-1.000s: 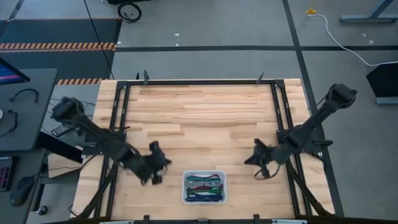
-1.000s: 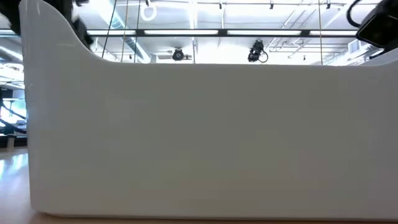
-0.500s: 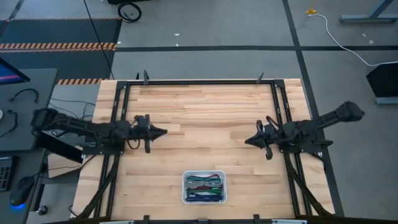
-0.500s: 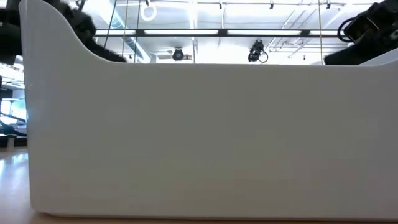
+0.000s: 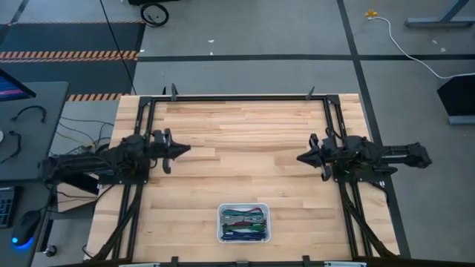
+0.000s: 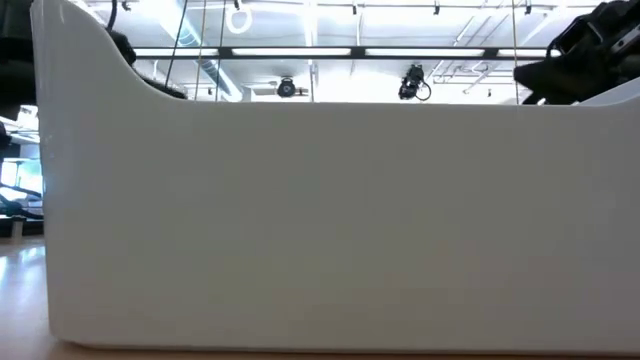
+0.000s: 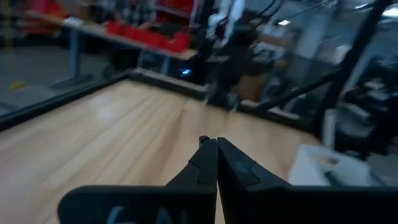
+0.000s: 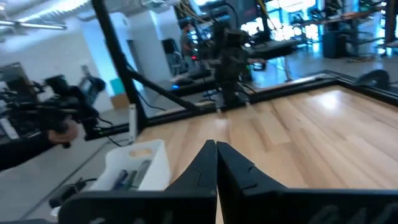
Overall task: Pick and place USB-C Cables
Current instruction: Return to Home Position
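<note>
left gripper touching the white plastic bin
Apart: high view shows bare wooden tabletop between left gripper and white plastic bin; right gripper waits at right edge.

Wood table [image 5: 237, 148]; white bin [image 5: 220, 223] resting near one edge, midway.

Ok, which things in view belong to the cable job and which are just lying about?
Job: USB-C cables, lying in the white bin; left gripper and right gripper, both shut and empty, above the wooden table at its two sides.
Lying about: white floor cord, wheel, side desk.
</note>
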Tool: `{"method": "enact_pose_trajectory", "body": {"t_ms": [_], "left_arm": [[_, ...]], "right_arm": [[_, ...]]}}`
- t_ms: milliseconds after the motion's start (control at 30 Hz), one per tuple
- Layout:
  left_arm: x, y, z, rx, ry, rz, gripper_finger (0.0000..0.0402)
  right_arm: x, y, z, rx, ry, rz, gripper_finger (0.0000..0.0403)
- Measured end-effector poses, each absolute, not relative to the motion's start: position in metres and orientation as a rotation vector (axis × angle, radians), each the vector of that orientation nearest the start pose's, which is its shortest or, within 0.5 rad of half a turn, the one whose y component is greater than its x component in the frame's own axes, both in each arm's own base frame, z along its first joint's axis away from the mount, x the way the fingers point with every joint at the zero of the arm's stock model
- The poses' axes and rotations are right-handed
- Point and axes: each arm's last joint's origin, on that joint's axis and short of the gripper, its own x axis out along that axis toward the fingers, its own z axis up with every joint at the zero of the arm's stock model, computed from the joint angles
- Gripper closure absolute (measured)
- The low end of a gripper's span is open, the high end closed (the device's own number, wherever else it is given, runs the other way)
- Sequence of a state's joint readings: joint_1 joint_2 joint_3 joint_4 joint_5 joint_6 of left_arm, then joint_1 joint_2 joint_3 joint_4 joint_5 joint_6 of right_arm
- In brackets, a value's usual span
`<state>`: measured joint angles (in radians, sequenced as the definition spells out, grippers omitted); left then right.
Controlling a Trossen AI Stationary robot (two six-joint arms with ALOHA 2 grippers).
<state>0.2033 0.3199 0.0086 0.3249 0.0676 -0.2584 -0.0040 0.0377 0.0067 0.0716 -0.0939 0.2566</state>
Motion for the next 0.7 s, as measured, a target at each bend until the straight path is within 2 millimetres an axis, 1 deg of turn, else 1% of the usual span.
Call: {"method": "enact_pose_trajectory", "body": {"t_ms": [100, 267, 367, 467, 533, 700], "left_arm": [[0.109, 0.025, 0.166, -0.259, 0.000, 0.174, 0.0399], [0.099, 0.021, 0.168, -0.279, -0.031, 0.127, 0.0400], [0.095, 0.019, 0.171, -0.256, -0.074, 0.133, 0.0400], [0.096, 0.017, 0.170, -0.215, -0.056, 0.142, 0.0400], [0.096, 0.018, 0.168, -0.206, -0.037, 0.169, 0.0401], [0.096, 0.017, 0.167, -0.170, -0.031, 0.167, 0.0401]], "right_arm": [[0.098, 0.003, 0.171, 0.262, -0.046, 0.116, 0.0402], [0.097, 0.002, 0.170, 0.264, -0.035, 0.071, 0.0402], [0.098, 0.001, 0.169, 0.257, -0.036, 0.053, 0.0402], [0.098, 0.001, 0.169, 0.245, -0.033, 0.047, 0.0402], [0.098, 0.000, 0.169, 0.243, -0.038, 0.005, 0.0402], [0.097, -0.007, 0.168, 0.203, -0.043, -0.127, 0.0403]]}}
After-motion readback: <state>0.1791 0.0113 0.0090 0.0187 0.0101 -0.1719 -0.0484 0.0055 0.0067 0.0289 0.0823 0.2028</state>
